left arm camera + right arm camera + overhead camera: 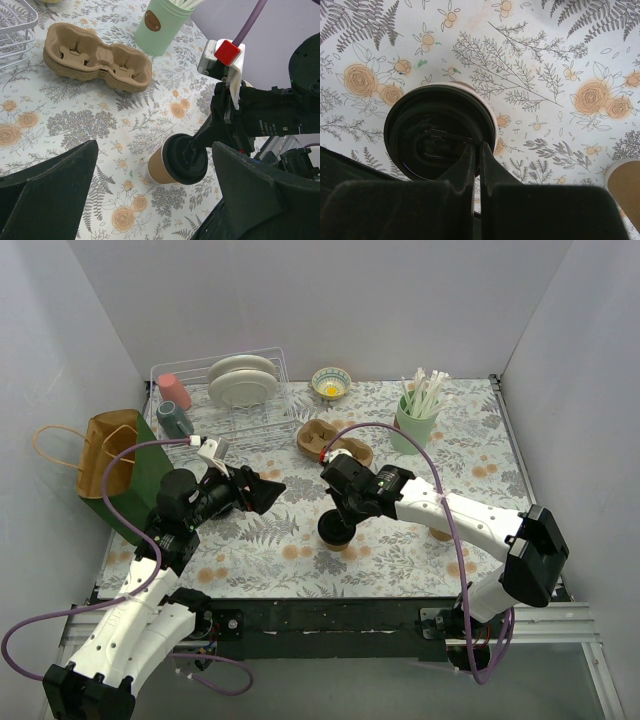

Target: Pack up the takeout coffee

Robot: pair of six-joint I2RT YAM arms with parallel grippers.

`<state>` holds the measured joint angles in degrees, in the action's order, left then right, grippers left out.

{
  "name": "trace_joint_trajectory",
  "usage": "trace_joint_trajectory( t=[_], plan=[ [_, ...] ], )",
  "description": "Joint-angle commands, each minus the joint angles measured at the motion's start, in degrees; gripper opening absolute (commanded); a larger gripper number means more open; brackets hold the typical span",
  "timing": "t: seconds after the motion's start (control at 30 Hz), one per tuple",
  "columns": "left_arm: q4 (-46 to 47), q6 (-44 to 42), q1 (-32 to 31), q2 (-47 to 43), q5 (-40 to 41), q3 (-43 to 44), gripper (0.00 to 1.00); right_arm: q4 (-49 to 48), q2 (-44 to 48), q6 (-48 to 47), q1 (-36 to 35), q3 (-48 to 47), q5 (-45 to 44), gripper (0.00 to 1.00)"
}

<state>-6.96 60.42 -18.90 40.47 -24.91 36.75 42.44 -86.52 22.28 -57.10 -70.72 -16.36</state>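
Floral table (455,445), right claw (476,149) closed, angled down onto takeout coffee (432,132), left claw (268,490) open

Plenty tucked out of sight at this moment!

Overhead, the right gripper (338,512) sits right over the coffee cup (333,538), so part of its dark lid is hidden. From the right wrist, the lid (440,135) hides the wall beneath, and a tan cup (626,187) is sliced off by the corner. On the left wrist, that gripper's fingers (50,180) loom dark, blurred and cropped, while the wire rack (15,30) and green straw holder (162,25) run past the frame.
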Motion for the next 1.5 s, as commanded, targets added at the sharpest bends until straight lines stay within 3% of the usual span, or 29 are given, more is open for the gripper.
trace_joint_trajectory(
  t=[0.0,0.43,0.77,1.0,1.03,1.3,1.47],
  plan=[
    [-0.33,-0.75,0.00,-0.04,-0.85,-0.10,0.98,-0.86,-1.37,-0.22,0.32,-0.39,-0.69,0.01],
    [-0.33,-0.92,-0.09,0.40,-1.02,-0.10,0.98,1.51,-1.46,0.48,0.50,-1.88,-3.33,0.03],
    [-1.12,0.30,0.00,2.33,-1.89,-0.10,0.98,-0.07,0.91,0.74,0.50,-3.11,0.27,0.33],
    [-1.22,10.14,-0.44,10.85,-10.93,-0.80,0.79,-6.21,5.92,-1.36,1.64,-0.13,6.77,0.43],
    [-0.17,11.11,-0.79,12.08,-11.30,-1.76,0.71,-6.75,6.19,-1.45,2.34,1.27,7.13,0.45],
    [6.61,16.48,-10.36,18.93,-6.30,-5.37,0.66,-10.09,7.86,-3.91,5.16,5.41,11.17,0.53],
    [13.63,18.94,-12.66,22.63,-4.72,-7.39,0.63,-13.07,9.52,-4.70,7.35,8.66,14.24,0.54]
  ],
)
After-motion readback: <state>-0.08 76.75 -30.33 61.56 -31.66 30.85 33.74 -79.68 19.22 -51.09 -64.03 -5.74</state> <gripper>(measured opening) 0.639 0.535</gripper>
